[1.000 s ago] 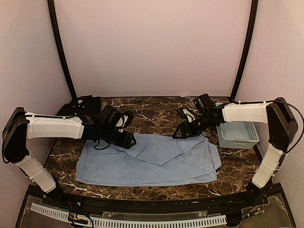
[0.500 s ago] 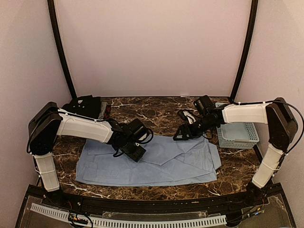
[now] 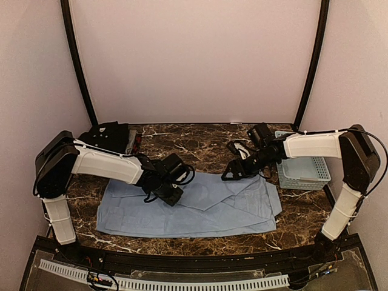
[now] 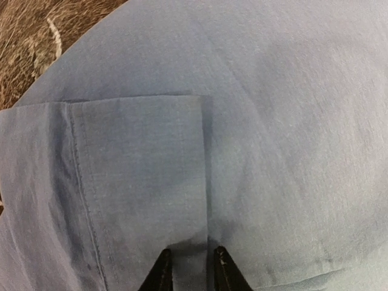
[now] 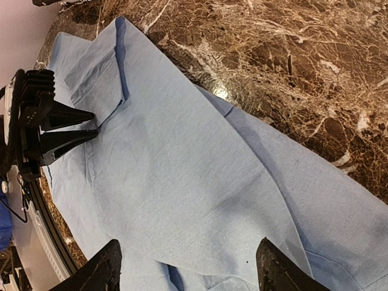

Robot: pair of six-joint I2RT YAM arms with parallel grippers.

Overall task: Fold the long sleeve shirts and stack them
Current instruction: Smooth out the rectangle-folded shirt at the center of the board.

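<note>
The light blue shirt [image 3: 200,209] lies spread on the marble table, its sides folded inward. In the left wrist view a folded sleeve end [image 4: 133,170] lies flat on the shirt body [image 4: 273,121]. My left gripper [image 3: 172,197] is low over the shirt's left half. Its jaws [image 4: 191,264] stand a narrow gap apart over the sleeve's edge, with flat cloth between them. My right gripper [image 3: 229,174] hovers above the shirt's far edge, wide open [image 5: 189,242] and empty. The black shirt [image 3: 109,134] lies bunched at the back left.
A pale blue lattice basket [image 3: 303,171] stands at the right, beside the right arm. Bare marble table [image 3: 200,142] shows behind the shirt. The right wrist view also shows the left gripper [image 5: 96,123] at the sleeve's corner.
My left gripper came down to the shirt and narrowed its jaws. The right arm has hardly moved.
</note>
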